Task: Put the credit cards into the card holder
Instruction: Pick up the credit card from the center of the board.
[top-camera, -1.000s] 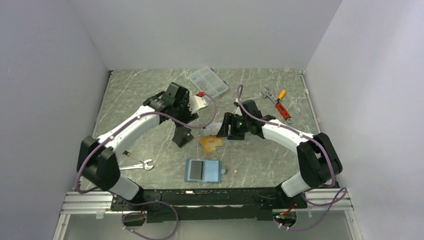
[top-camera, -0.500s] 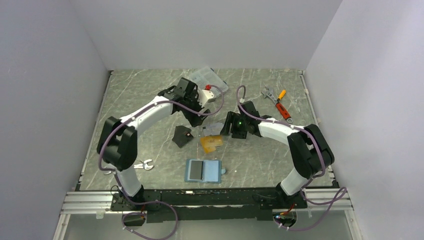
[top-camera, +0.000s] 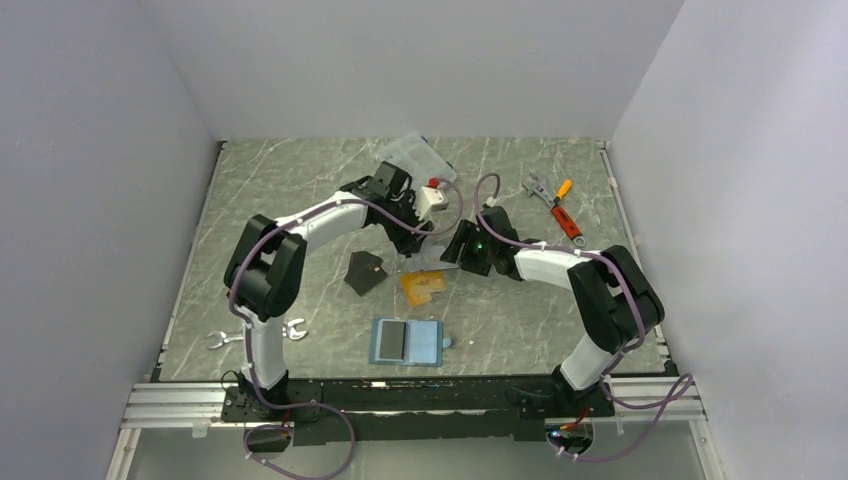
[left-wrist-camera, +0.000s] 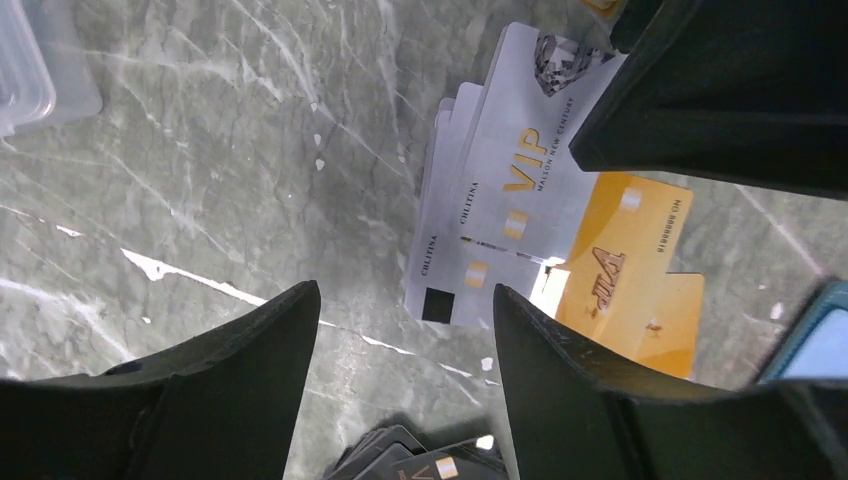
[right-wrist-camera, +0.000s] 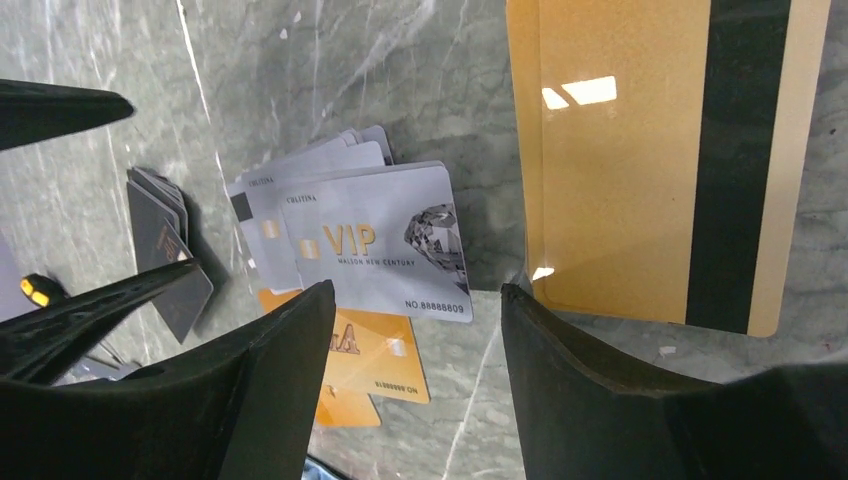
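Silver-grey credit cards (left-wrist-camera: 500, 190) lie fanned on the table, overlapping orange-gold ones (left-wrist-camera: 625, 275); both show in the right wrist view, the silver fan (right-wrist-camera: 370, 245) above the orange-gold ones (right-wrist-camera: 375, 360). A gold card with a dark stripe (right-wrist-camera: 640, 160) looms close by my right gripper's outer finger; whether it leans on it I cannot tell. The teal card holder (top-camera: 407, 341) lies open nearer the bases. My left gripper (top-camera: 412, 245) (left-wrist-camera: 405, 330) is open just left of the fan. My right gripper (top-camera: 455, 252) (right-wrist-camera: 415, 300) is open on the fan's other side. Neither holds anything.
A stack of black cards (top-camera: 363, 272) lies left of the fan. A clear compartment box (top-camera: 410, 155) sits at the back. Wrenches (top-camera: 255, 335) lie near the left base, and an orange-handled tool with a wrench (top-camera: 555, 205) at the back right.
The left arm has swung right, carrying its gripper from above the black cards to the silver fan. The right gripper has moved lower and across.
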